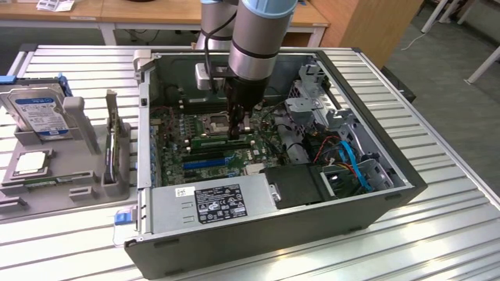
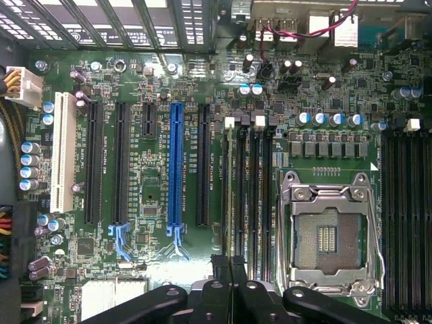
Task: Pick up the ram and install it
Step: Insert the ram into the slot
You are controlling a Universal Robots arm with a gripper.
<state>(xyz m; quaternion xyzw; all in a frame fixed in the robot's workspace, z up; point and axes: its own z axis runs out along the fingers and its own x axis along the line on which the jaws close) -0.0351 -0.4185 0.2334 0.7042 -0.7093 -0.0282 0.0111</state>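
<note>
Pale wooden desks (image 1: 156,12) stand at the back of the room, and in front of them is a ribbed metal table (image 1: 437,193) that carries the whole setup. At the exterior view's left a grey tray (image 1: 23,205) holds a blue-labelled hard drive (image 1: 39,111) propped upright. A square silver CPU chip (image 1: 30,163) lies flat below it, and just beside them a thin dark card (image 1: 116,137) stands on edge in a grey holder.

Next comes the open computer case (image 1: 258,240), lying on its side, with the labelled power supply (image 1: 211,202) along its near wall and the green motherboard (image 1: 175,132) behind that. The arm (image 1: 262,35) reaches straight down into the case. Its gripper (image 1: 236,134) is low over the board, just beside the CPU socket (image 1: 216,122).

The ram (image 1: 211,142), a long green stick, stands on edge among the memory slots directly under the gripper's tip. Blue cables (image 1: 355,164) curl in the drive bay at the exterior view's right.

In the wrist view the board shows a white slot (image 2: 62,152), a blue slot (image 2: 176,169), black memory slots (image 2: 246,196) and the open, empty socket. The dark fingers (image 2: 221,266) are drawn together over the memory slots. Whether they pinch the ram or only rest on its top edge cannot be told.
</note>
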